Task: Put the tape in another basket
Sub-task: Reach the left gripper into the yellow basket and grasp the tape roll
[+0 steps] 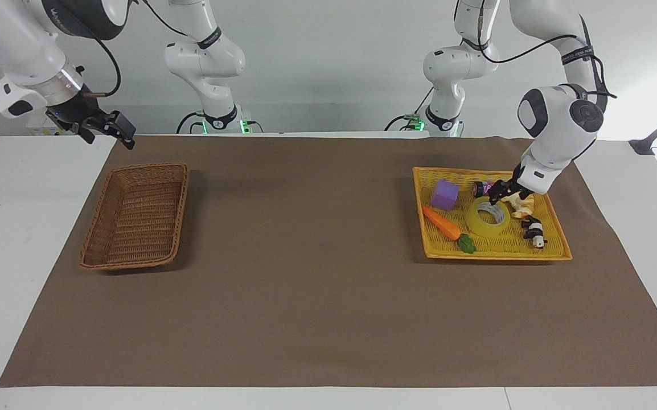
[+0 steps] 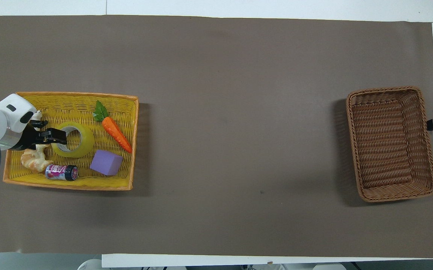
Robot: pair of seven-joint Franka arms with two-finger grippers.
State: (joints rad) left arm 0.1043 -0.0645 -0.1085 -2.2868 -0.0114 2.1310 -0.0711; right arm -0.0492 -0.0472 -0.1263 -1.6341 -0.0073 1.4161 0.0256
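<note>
Tape (image 1: 488,217) lying flat in the yellow tray basket (image 1: 555,242) at the left arm's end of the table, dead centre of the clutter: purple cube (image 1: 445,195) at 10 o'clock in the facing view, toy carrot (image 1: 443,222) at 8, panda figure (image 1: 533,231) at 4, croissant (image 1: 519,203) at 2, little can (image 1: 483,188) at 12. Left gripper (image 1: 498,192) hanging low over the tape's robot-side rim, right by the can and croissant; fingers wide open, nothing visibly gripped. Brown wicker basket (image 1: 135,216) sitting well apart at the right arm's end. Right gripper (image 1: 116,128) parked up by that basket's robot-side corner, waiting; fingers wide open too.
</note>
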